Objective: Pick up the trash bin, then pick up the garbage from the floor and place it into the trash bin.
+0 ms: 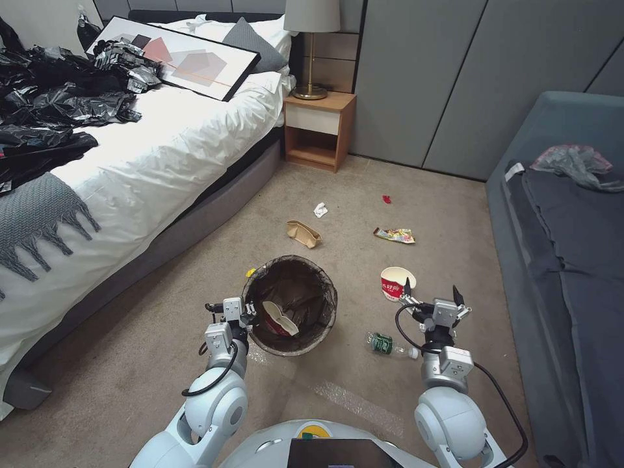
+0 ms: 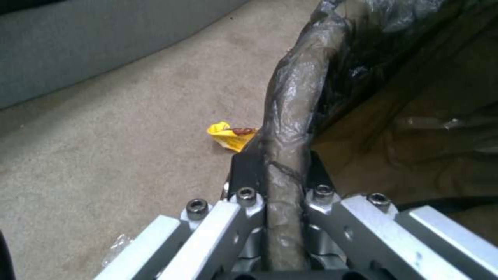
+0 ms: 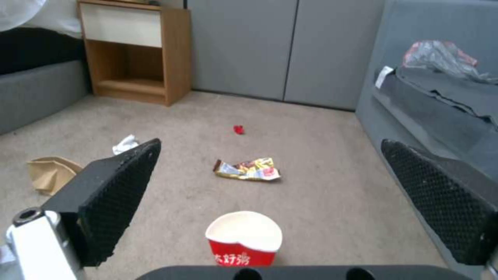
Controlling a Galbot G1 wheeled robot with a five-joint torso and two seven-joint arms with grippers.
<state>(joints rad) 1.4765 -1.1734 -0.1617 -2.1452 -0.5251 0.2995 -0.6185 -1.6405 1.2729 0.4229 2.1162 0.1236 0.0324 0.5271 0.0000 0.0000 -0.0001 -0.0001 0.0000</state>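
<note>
Clamped in my left gripper (image 2: 277, 171) is the trash bin (image 1: 290, 305) rim. Just ahead of my right gripper (image 3: 270, 194), jaws apart, stands a red-and-white paper cup (image 3: 244, 239); I should straddle it squarely before closing.

1. Trash bin (image 1: 290, 305): crinkled, glossy brown plastic liner.
2. Left gripper (image 2: 283, 171): brushed metal, clamped on the bin's rim.
3. Right gripper (image 3: 270, 194): spread, matt textured pads.
4. Paper cup (image 3: 244, 238) beside the bin: smooth.
5. Carpet (image 1: 162, 338): matt, rough.
</note>
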